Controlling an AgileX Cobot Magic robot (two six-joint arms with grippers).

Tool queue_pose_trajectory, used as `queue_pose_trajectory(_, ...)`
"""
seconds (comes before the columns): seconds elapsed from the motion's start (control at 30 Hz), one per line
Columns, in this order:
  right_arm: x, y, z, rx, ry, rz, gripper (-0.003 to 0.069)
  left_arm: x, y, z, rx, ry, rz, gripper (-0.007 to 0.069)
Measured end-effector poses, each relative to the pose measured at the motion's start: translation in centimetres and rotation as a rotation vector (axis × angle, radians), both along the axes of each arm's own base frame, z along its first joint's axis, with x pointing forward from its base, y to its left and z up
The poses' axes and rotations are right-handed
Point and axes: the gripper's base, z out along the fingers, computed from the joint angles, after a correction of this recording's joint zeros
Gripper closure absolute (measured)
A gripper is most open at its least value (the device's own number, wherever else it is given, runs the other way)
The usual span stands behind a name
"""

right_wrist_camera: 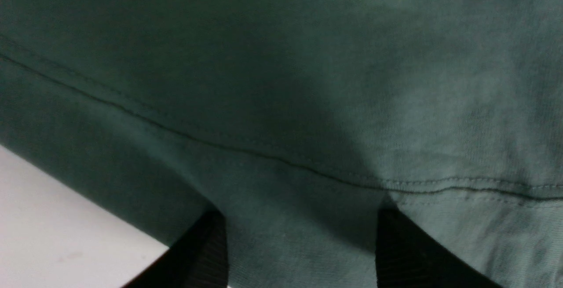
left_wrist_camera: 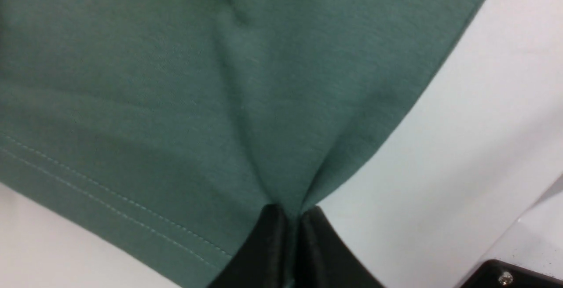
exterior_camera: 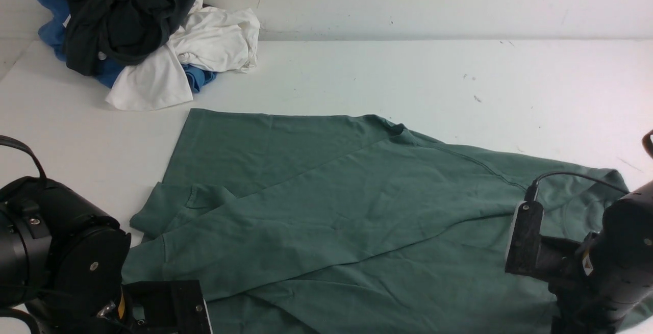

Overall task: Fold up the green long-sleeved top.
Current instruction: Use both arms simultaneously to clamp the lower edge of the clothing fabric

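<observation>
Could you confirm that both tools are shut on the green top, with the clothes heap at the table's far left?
Not quite: the right wrist view shows the right tool open, fabric between its jaws. Only the left tool is shut on the green top. The clothes heap is at the far left of the table.

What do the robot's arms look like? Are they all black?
Mostly. Both the left arm and right arm are chunky, rounded black shells with silver screws and small yellow stickers. A thin black cable loops over the right one.
</observation>
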Motion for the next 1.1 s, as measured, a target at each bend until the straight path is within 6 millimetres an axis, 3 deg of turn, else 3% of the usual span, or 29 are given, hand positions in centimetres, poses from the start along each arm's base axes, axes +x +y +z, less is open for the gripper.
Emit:
queue_pose_trajectory(0.67, -1.1, -0.5, -0.6, -0.048, 0.052, 0.181, 0.0273, 0.2, -0.2, 0.0, -0.025, -0.023, 0.006, 0.0619)
queue_pose_trajectory(1.1, -3.1, -0.7, 2.3, 0.020, 0.004, 0.161, 0.0274, 0.4, -0.4, 0.0, -0.040, -0.049, 0.005, 0.0619)
